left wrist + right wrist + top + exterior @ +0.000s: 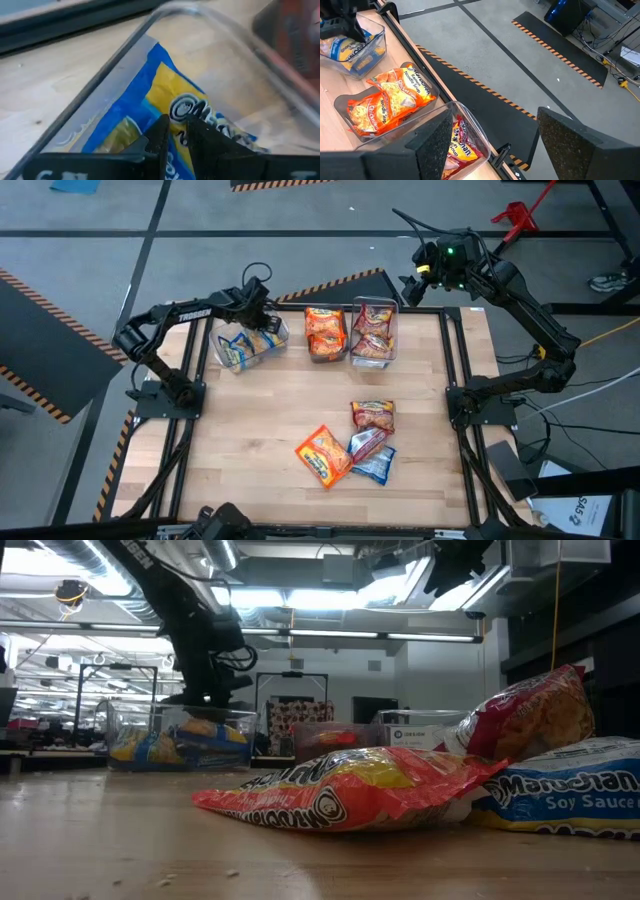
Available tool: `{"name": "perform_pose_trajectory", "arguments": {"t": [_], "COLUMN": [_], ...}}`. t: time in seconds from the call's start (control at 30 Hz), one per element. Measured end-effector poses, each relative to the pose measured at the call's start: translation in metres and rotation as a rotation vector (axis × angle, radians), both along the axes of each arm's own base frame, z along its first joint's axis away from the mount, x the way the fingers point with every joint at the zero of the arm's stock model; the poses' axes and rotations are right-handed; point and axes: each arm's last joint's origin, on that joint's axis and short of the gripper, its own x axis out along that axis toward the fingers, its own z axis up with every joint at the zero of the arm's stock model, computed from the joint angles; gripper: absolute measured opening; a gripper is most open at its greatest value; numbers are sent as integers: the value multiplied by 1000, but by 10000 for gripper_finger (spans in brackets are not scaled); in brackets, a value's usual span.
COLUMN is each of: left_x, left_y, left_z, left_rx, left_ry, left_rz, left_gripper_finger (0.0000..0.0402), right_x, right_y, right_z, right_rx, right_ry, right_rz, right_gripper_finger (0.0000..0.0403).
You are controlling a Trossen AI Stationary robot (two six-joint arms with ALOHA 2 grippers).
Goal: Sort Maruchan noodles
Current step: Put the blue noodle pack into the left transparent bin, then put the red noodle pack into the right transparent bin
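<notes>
Blue-and-yellow packets (243,346) are already binned beneath the nearly closed left gripper (175,131), while four noodle packets (347,448) are left unsorted on the surface (260,420) well in front of the bins (372,330).

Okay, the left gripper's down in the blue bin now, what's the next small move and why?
Probably open the left gripper and lift clear: its fingers look pinched on a blue-and-yellow packet already inside the left clear bin. Four packets still wait on the table.

Bright overhead lighting; perhaps blurry close-ups.
</notes>
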Motion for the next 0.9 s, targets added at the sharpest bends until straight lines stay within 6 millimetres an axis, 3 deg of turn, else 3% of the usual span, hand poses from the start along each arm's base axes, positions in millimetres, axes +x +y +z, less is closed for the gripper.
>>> {"name": "perform_pose_trajectory", "arguments": {"t": [0.23, 0.37, 0.6, 0.77, 0.9], "left_x": [4, 5, 7, 18, 32], "left_y": [1, -8, -48, -84, -113], "left_z": [52, 88, 130, 152, 165], "left_rx": [89, 121, 5, -27, -7], "left_ry": [-158, -316, -646, -767, -838], "left_rz": [-41, -173, -441, -550, -618], "left_gripper_finger": [60, 60, 60, 60, 60], "right_x": [0, 1, -1, -6, -2], "right_y": [0, 2, 15, 25, 38], "right_z": [0, -1, -12, -21, -43], "right_rx": [0, 49, 283, 438, 555], "right_ry": [0, -26, -38, 6, 54], "right_rz": [0, 68, 281, 362, 455], "right_gripper_finger": [278, 278, 278, 278, 278]}}
